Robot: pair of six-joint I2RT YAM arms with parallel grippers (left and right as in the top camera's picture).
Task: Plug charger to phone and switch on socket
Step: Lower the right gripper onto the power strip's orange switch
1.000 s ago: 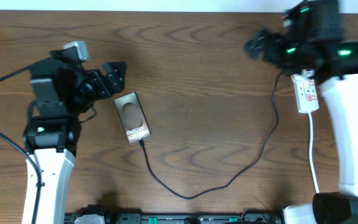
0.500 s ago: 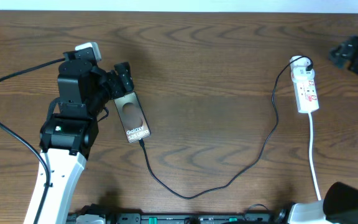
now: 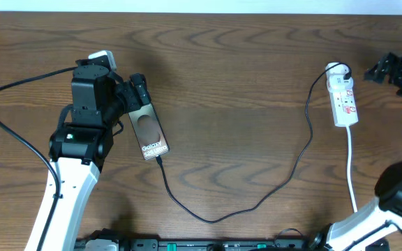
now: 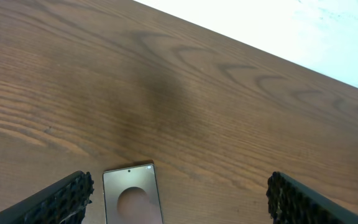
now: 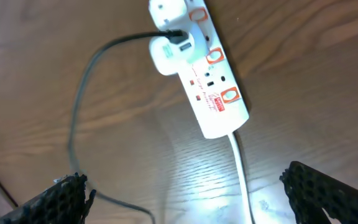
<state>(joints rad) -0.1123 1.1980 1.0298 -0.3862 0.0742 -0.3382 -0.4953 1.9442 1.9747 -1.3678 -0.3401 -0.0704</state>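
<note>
The bronze-brown phone point(image 3: 150, 132) lies flat left of centre, its "Galaxy" face up. My left gripper point(image 3: 132, 97) hovers open at its far end; in the left wrist view the phone point(image 4: 132, 202) sits just inside the left finger point(image 4: 61, 200), and nothing is held. The thin black charger point(image 3: 257, 203) cable runs from the phone's near edge in a loop to the white socket point(image 3: 344, 97), where it enters a white adapter point(image 5: 173, 46). My right gripper point(image 3: 388, 68) is open at the far right edge, off to the side of the socket point(image 5: 207, 81).
The socket's white cord point(image 3: 352, 174) runs toward the table's front edge and shows in the right wrist view as the cord point(image 5: 241, 174) between my fingers. A black arm cable point(image 3: 12, 132) loops at the left. The table's back edge point(image 4: 278, 56) meets a white wall.
My right arm has swung off the socket to the far right edge, uncovering the strip. My left gripper has hardly shifted sideways, still at the phone's far end.
</note>
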